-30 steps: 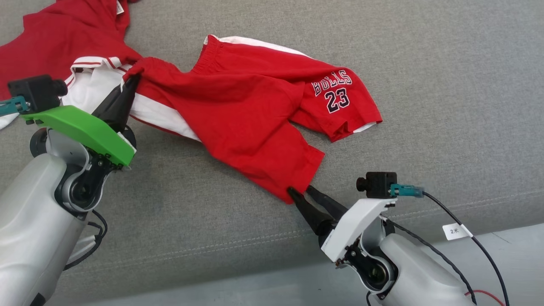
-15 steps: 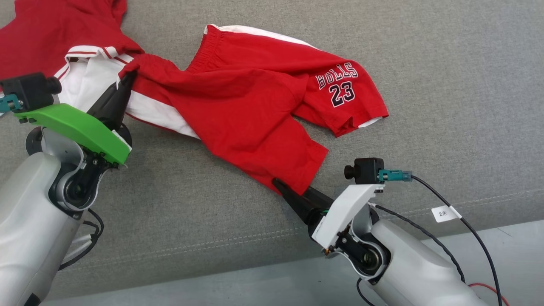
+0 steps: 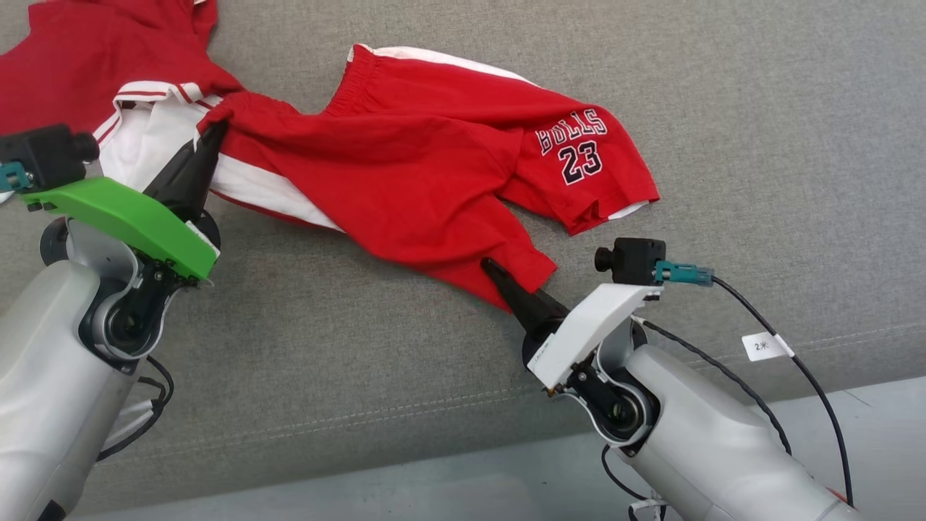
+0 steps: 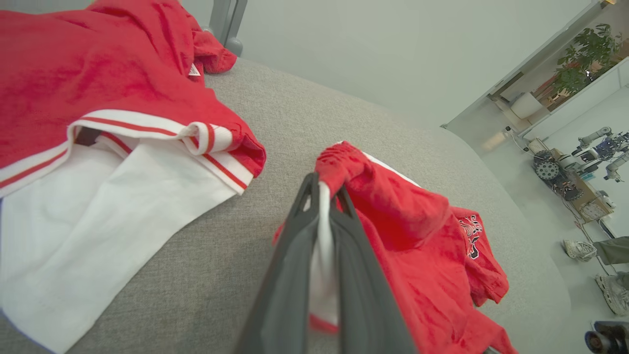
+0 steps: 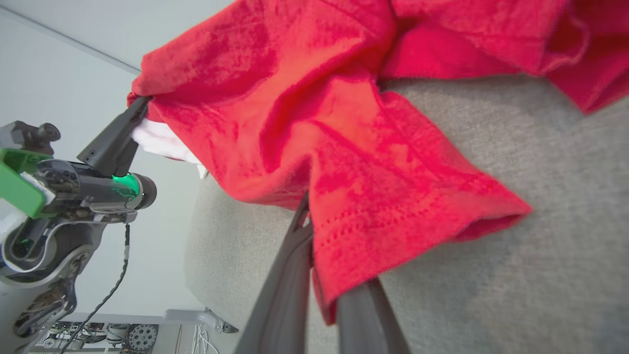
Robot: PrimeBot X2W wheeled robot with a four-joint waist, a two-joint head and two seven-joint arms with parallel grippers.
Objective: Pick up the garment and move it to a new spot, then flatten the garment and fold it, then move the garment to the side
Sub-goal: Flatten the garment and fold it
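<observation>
Head view: the red knit shorts [image 3: 405, 181], white-striped down the side and printed BULLS 23 on 1 leg, lie rumpled on the grey woven surface [image 3: 759, 130], strung between the 2 arms. The left end effector [image 3: 212, 134] is clamped on a bunched corner at the waistband end. In the left wrist view its fingers [image 4: 290, 260] stand nearly together with a strip of white cloth pinched between them. The right end effector [image 3: 493, 269] is clamped on the hem of the near leg, and the right wrist view shows that hem running down between its 2 dark fingers [image 5: 285, 285].

Holding 2 well-separated points looks deliberate: lifted this way, the cloth should hang spread rather than drop as a lump, which suits carrying it to a new spot and flattening it there. The waistband corner is held up off the surface near a second red garment with white, red-striped trim [image 3: 65, 72], so the lift probably needs to rise clear before travelling or it may drag that piece along. The left grip holds a wad, so the waistband may hang twisted.
</observation>
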